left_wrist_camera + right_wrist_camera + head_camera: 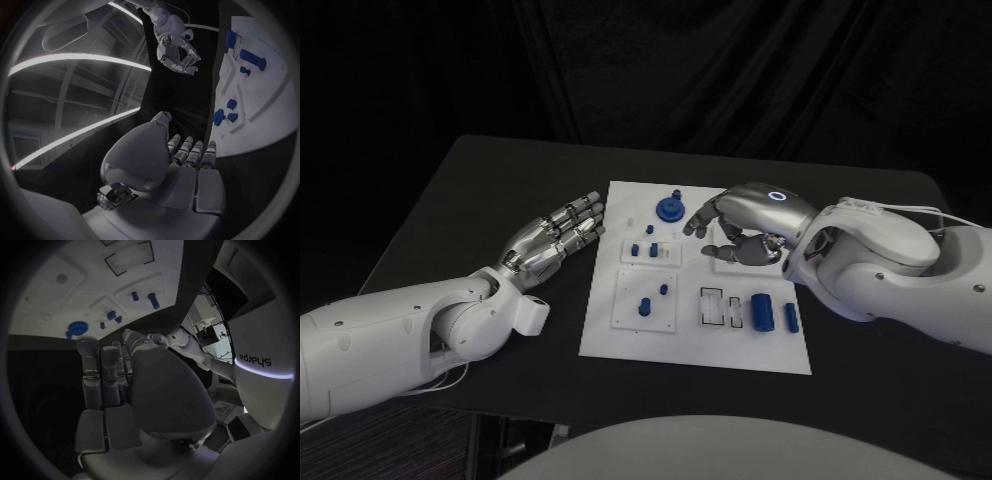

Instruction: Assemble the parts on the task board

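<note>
My right hand hovers over the task board at its 1 o'clock corner, fingers curled; can't tell if it holds a part. Left hand hovers above the table at the board's 9 o'clock, empty, fingers out. Risk: lowering blind, I knock the round blue part nearby. Free room at 6 o'clock.

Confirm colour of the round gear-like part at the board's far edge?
Blue, on the white task board. The gear-like part shows best in the head view.
</note>
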